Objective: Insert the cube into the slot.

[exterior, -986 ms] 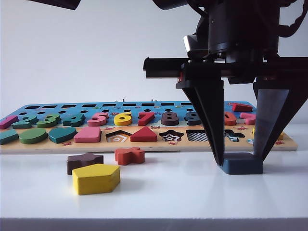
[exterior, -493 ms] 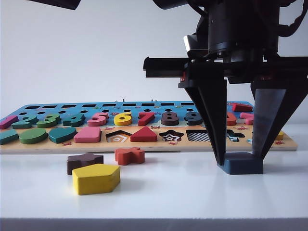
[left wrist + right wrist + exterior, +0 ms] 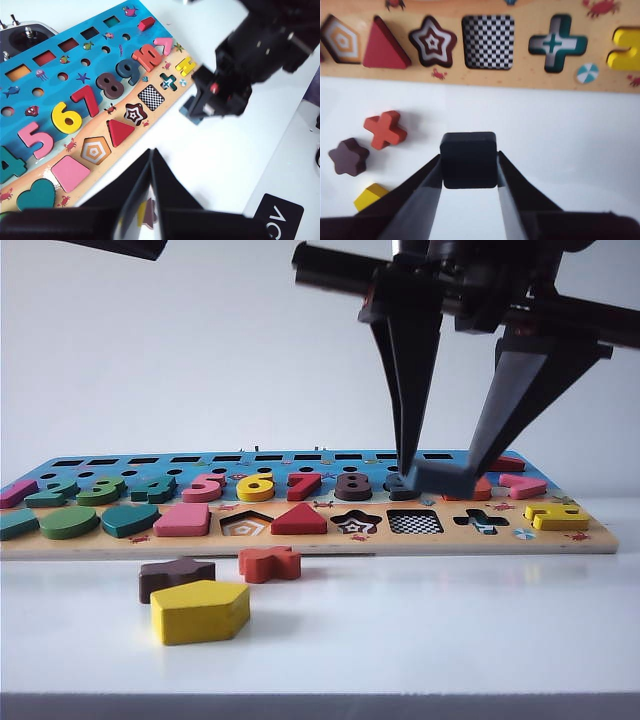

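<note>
Aloft, rounded navy cube (image 3: 468,159) in right pincer (image 3: 469,172) — left pincer (image 3: 150,165) shut, empty.

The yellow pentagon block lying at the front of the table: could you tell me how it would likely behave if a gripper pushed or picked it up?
The yellow pentagon block looks like rigid painted wood, so probably stiff. It lies flat and low, so it should slide, not roll or tip. Its smooth paint may be slightly slippery, though the right gripper holds the similar cube by its flat sides.

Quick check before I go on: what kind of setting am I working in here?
Probably a lab test bench, not a home: a bare white tabletop against a blank wall, a children's shape puzzle board as the only prop, and a radio-control handset lying behind it.
</note>
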Motion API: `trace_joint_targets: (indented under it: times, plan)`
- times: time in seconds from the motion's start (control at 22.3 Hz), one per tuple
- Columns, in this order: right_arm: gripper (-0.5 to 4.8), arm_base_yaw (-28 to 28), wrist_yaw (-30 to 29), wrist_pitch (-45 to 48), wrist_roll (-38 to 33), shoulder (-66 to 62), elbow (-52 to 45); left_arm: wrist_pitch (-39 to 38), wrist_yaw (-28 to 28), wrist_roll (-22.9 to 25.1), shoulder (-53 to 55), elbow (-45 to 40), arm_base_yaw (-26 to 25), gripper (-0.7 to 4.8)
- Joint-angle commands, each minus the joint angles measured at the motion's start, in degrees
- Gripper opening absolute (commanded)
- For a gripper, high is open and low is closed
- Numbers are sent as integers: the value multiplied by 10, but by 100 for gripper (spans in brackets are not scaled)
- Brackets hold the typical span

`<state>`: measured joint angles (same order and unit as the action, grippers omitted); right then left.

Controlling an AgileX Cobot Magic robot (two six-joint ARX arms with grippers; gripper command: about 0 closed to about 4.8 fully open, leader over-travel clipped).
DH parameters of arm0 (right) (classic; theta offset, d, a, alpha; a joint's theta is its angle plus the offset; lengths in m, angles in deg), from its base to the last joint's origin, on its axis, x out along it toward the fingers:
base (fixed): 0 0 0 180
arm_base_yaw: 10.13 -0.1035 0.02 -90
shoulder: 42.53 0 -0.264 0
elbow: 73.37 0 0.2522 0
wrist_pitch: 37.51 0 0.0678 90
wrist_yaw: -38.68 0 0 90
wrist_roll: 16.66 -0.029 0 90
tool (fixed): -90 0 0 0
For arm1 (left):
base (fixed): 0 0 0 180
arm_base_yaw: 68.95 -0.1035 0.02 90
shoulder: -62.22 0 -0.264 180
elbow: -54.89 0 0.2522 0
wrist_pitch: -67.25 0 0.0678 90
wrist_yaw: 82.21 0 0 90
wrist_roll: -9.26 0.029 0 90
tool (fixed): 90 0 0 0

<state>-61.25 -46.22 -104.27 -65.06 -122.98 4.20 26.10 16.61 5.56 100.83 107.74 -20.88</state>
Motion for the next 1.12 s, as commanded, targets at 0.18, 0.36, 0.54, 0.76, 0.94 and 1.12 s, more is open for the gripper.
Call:
trace_joint_targets:
  times: [0.18, 0.36, 0.54, 0.76, 0.94, 1.12]
  plan:
    - [89, 18, 9, 36, 74, 53, 2, 8, -1, 2, 0, 3, 0, 17]
    - [89, 40, 3, 42, 142, 80, 2, 9, -1, 2, 0, 3, 0, 17]
    - [89, 62, -26, 54, 190, 98, 2, 9, -1, 2, 0, 3, 0, 17]
    - [85, 107, -73, 77, 215, 141, 1, 9, -1, 2, 0, 3, 0, 17]
    - [84, 132, -90, 84, 236, 174, -12, 9, -1, 2, 0, 3, 0, 17]
    - [80, 148, -138, 135, 265, 232, -76, 9, -1, 2, 0, 3, 0, 17]
